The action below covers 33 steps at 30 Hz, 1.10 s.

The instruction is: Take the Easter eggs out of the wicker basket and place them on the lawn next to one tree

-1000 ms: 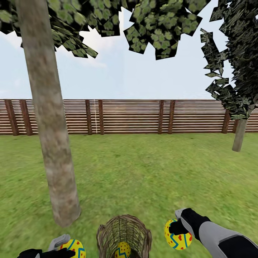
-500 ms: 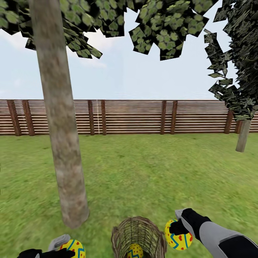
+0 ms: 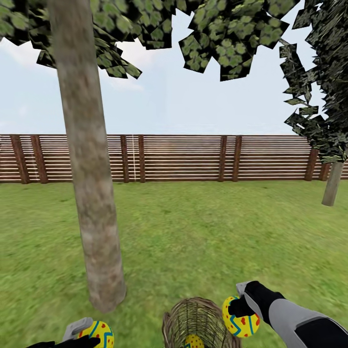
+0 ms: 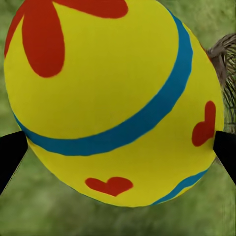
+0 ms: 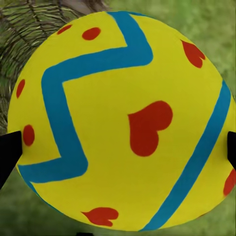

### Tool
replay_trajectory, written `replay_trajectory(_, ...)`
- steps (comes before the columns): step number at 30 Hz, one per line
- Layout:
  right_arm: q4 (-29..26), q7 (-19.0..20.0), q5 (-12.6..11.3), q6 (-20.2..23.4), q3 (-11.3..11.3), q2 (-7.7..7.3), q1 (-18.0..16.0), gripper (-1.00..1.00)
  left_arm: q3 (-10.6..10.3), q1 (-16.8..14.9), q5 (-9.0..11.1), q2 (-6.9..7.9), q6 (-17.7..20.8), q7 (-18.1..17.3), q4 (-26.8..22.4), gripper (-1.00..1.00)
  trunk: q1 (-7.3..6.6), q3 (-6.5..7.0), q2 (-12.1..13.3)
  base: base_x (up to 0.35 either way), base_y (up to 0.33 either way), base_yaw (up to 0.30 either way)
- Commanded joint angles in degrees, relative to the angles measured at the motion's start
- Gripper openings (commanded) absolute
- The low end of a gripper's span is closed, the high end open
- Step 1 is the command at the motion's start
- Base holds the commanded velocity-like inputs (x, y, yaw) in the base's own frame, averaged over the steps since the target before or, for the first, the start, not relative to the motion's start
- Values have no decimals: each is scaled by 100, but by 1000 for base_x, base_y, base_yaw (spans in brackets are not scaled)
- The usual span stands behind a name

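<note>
A yellow Easter egg with red marks and blue bands sits in my left gripper at the bottom left of the head view; the left wrist view has the same egg between two black fingertips. My right gripper is shut on a second egg, large in the right wrist view. The wicker basket stands on the lawn between both hands, with a third egg inside. A tree with a grey-brown trunk rises just left of the basket.
A brown slatted fence closes the garden at the back. Another trunk stands far right under dark foliage. Open grass stretches between the near tree and the fence.
The whole head view has shifted: the tree trunk and basket now sit further right in the picture. Both grippers keep their eggs in the same hold.
</note>
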Motion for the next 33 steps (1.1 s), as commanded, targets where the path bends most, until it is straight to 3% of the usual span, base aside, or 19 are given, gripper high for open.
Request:
replay_trajectory(1, -11, 12, -46, 32, 52, 0, -3, -100, 11, -3, 31, -11, 43, 3, -2, -100, 0, -7, -3, -30, 79, 0)
replay_trajectory(22, -11, 12, -50, 32, 52, 5, -3, -100, 52, -3, 55, 61, 60, -36, -4, -100, 0, -7, -3, -165, 281, 0)
replay_trajectory(23, -11, 12, -51, 32, 52, 5, -3, -100, 56, -3, 56, 112, 70, -33, -11, -100, 0, -7, -3, -142, 311, 0)
replay_trajectory(26, -11, 12, -53, 32, 52, 5, -3, -100, 81, -3, 63, 575, 97, -34, -140, -100, 0, -7, -3, -136, 312, 0)
replay_trajectory(27, 6, 12, -51, 32, 52, 5, -3, -100, 117, -3, 63, 860, 104, -19, -347, -100, 0, -7, -3, -112, 312, 0)
replay_trajectory(29, 133, 12, -60, 27, 52, 5, -3, -100, 137, -3, 52, 1222, 112, -16, -616, -100, 0, -7, -3, -65, 307, 0)
replay_trajectory(31, 179, 12, -69, 24, 43, -1, -3, -100, 94, -3, 15, 1320, 147, -45, -747, -100, 0, -7, -3, -11, 303, 0)
replay_trajectory(33, 182, 12, -73, 25, 36, -41, -3, -100, -86, -3, -47, 1213, 418, -43, -897, -100, 0, -7, -3, -2, 302, 0)
